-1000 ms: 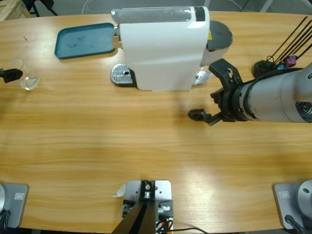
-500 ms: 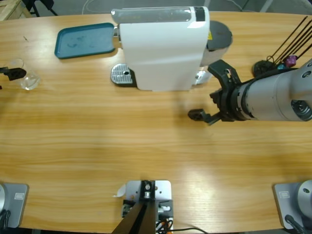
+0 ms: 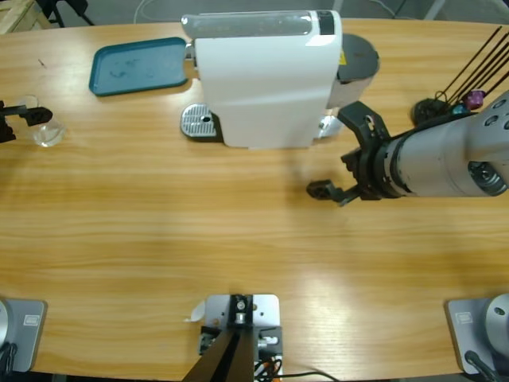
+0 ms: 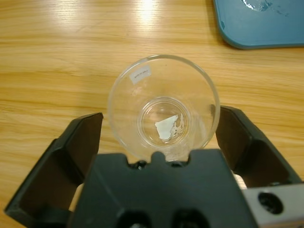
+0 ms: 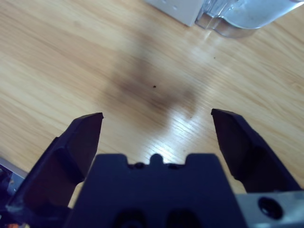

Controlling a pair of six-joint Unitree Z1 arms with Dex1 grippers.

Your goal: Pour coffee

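Observation:
A small clear glass [image 4: 164, 107] stands upright on the wood, with a white sticker near its rim and only a pale scrap on its bottom. My left gripper [image 4: 159, 116] is open, one jaw on each side of the glass, the right jaw almost touching it. In the high view this glass [image 3: 49, 134] and the left gripper [image 3: 32, 126] are at the far left edge. No coffee is in view. My right gripper [image 3: 338, 149] hangs open over bare wood right of the white coffee machine [image 3: 266, 79]; nothing lies between its jaws [image 5: 156, 116].
A teal tray [image 3: 139, 66] lies at the back left, its corner also in the left wrist view [image 4: 259, 23]. The machine's metal drip plate [image 3: 199, 122] juts out to its left. A black wire capsule stand [image 3: 465, 95] sits at the right. The clear water tank [image 5: 247, 14] is along the machine's back.
The left gripper has slid further in along the glass at the far left. The right arm has barely shifted.

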